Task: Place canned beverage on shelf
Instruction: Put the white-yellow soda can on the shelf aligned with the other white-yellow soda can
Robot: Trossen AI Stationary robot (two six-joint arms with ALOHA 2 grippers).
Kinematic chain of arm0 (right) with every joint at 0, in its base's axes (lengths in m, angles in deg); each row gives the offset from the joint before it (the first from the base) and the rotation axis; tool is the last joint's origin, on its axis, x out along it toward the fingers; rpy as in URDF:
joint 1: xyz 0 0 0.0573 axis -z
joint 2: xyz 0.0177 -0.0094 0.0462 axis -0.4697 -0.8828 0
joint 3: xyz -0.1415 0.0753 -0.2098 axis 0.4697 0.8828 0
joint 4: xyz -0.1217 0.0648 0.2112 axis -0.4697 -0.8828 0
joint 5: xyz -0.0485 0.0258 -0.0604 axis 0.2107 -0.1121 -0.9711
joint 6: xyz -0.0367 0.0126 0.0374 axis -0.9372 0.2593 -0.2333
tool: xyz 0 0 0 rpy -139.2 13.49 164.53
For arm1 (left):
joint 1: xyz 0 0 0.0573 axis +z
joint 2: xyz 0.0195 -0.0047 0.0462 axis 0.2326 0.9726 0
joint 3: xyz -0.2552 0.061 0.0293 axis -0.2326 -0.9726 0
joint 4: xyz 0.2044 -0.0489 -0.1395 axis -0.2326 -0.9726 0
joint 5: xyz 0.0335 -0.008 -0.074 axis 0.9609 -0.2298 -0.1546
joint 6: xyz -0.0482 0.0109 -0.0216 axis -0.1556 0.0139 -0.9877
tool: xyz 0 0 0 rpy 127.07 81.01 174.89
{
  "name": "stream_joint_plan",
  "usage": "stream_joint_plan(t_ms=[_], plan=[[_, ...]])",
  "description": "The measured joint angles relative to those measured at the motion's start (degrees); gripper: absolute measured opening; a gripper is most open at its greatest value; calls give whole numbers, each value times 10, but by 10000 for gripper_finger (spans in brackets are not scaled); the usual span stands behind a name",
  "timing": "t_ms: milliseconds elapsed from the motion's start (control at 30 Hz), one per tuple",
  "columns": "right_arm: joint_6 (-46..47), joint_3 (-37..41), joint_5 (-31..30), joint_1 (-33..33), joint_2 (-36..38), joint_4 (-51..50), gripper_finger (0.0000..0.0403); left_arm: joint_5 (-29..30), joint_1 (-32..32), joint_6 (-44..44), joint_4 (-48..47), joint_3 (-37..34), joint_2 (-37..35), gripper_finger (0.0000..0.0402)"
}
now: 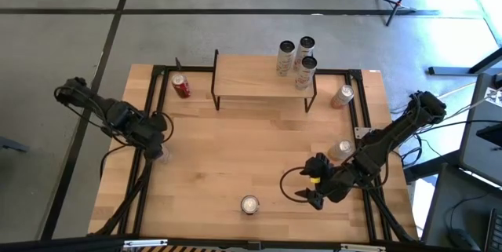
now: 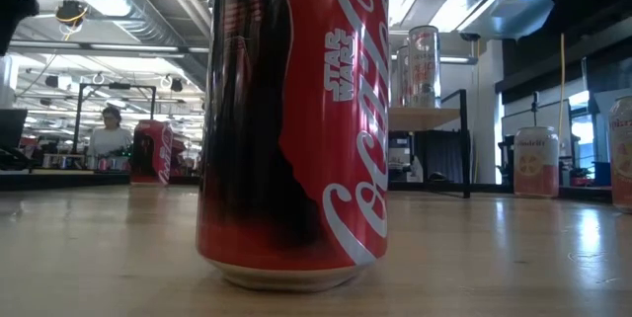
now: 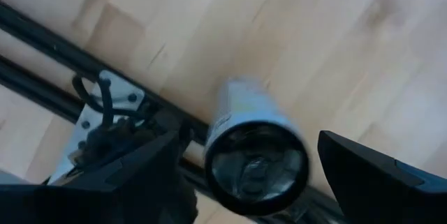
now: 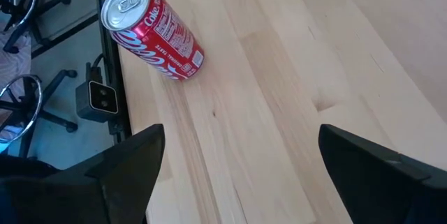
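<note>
A red cola can [image 2: 296, 119] is seen upright closest to the low camera, at the table's front edge. Its smooth, rigid wall is judged slippery; mid-height should be gripped. The left gripper [image 1: 159, 136] and right gripper [image 1: 312, 183] are spread, empty. The shelf [image 1: 263, 77] is well apart.
</note>
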Motion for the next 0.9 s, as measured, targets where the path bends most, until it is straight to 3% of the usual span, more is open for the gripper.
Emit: stream_joint_plan(t_ms=[267, 500, 900], plan=[[0, 0, -8, 0, 0, 6, 365, -51, 0, 18, 0, -35, -7, 330], [0, 0, -24, 0, 0, 6, 365, -52, 0, 42, 0, -36, -6, 325], [0, 0, -27, 0, 0, 14, 365, -51, 0, 44, 3, -35, -2, 210]])
